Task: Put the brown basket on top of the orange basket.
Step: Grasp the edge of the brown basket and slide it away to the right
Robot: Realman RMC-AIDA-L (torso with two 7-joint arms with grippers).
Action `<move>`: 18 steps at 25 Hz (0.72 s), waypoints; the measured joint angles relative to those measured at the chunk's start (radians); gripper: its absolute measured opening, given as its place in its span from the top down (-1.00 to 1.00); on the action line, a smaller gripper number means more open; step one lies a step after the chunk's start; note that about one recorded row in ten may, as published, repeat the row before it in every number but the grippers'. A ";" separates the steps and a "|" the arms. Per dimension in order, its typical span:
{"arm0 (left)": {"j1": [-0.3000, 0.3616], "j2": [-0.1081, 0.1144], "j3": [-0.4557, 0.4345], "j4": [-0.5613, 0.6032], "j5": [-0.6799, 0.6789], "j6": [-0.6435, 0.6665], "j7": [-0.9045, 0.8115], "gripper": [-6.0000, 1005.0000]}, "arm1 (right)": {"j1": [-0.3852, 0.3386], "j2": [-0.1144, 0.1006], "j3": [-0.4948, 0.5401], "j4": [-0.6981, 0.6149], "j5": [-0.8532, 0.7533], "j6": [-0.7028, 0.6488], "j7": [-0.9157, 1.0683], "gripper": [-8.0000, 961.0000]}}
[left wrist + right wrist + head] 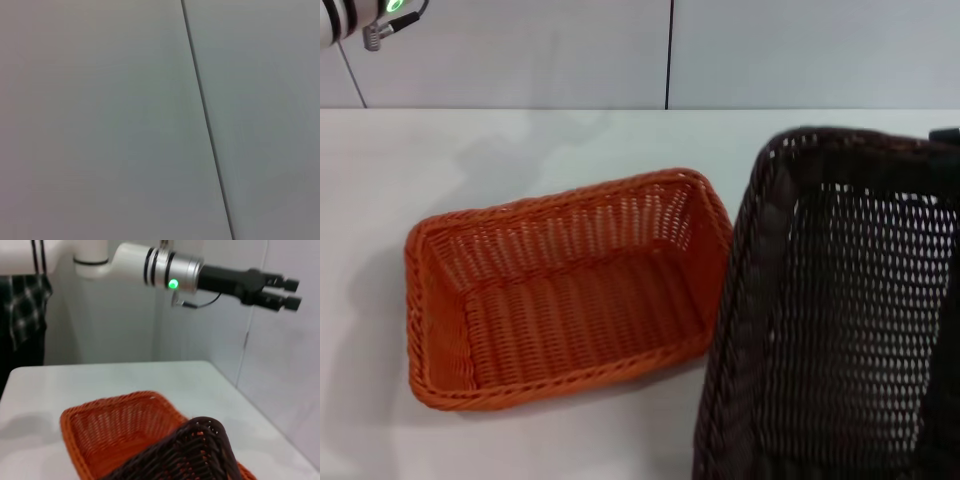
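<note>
The orange basket (560, 285) lies empty on the white table, left of centre; it also shows in the right wrist view (115, 427). The brown basket (840, 310) is lifted off the table and tilted, close to the head camera at the right, its left rim beside the orange basket's right end. In the right wrist view its corner (195, 450) hangs over the orange basket's near edge. My right gripper (947, 135) holds the brown basket at its far right rim and is mostly hidden. My left gripper (289, 293) is raised high above the table, open and empty.
The white table (520, 140) runs back to a pale wall with a dark vertical seam (669, 55). The left arm's wrist (360, 20) shows at the top left. The left wrist view shows only the wall and the seam (207, 125).
</note>
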 joint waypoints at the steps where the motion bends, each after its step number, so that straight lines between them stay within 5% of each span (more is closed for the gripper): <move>1: 0.000 0.000 0.000 0.000 0.000 0.000 0.000 -0.69 | 0.003 0.004 0.004 -0.004 0.000 -0.004 0.001 0.65; 18: 0.012 0.001 -0.014 -0.013 0.001 -0.004 0.033 -0.69 | 0.031 0.057 0.105 -0.145 0.032 -0.022 0.013 0.71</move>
